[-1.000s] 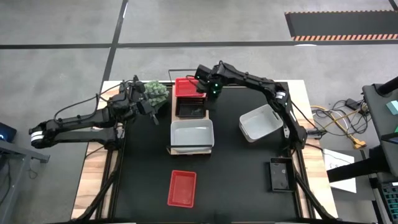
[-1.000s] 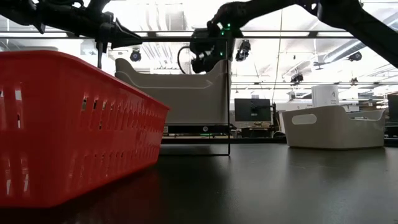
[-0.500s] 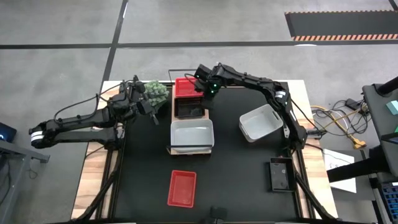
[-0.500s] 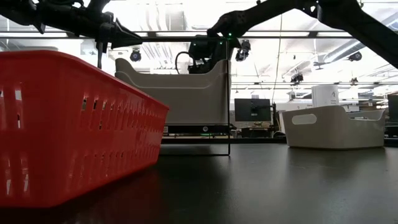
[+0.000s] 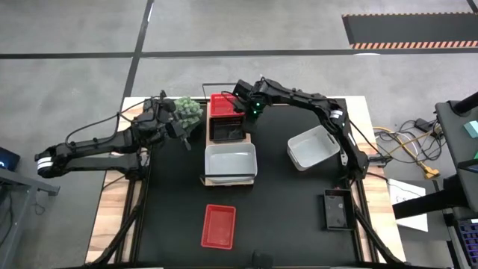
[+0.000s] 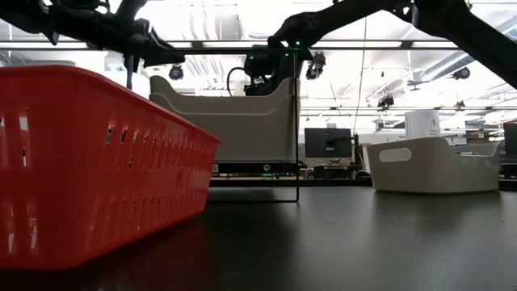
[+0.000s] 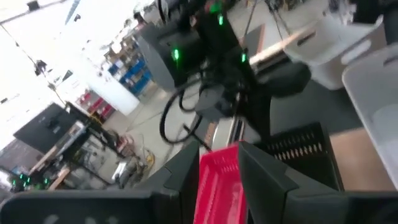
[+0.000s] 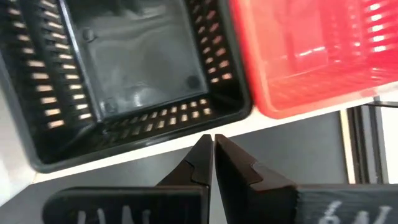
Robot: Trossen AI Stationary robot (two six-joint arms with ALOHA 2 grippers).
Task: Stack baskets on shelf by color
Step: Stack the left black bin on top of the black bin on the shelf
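On the wooden shelf [image 5: 207,146] three baskets sit in a row: a red basket [image 5: 220,104] at the far end, a black basket [image 5: 227,130] in the middle and a white basket [image 5: 230,161] at the near end. The right gripper [image 5: 244,110] hovers over the right edge of the shelf, between the red and black baskets; its fingers [image 8: 202,163] are pressed together, holding nothing. The left gripper [image 5: 179,131] waits left of the shelf beside a green ball plant [image 5: 188,110], its fingers [image 7: 261,177] parted and empty. A second white basket [image 5: 312,146] stands on the black tabletop [image 5: 276,202] to the right, and a second red basket [image 5: 219,226] lies near the front edge.
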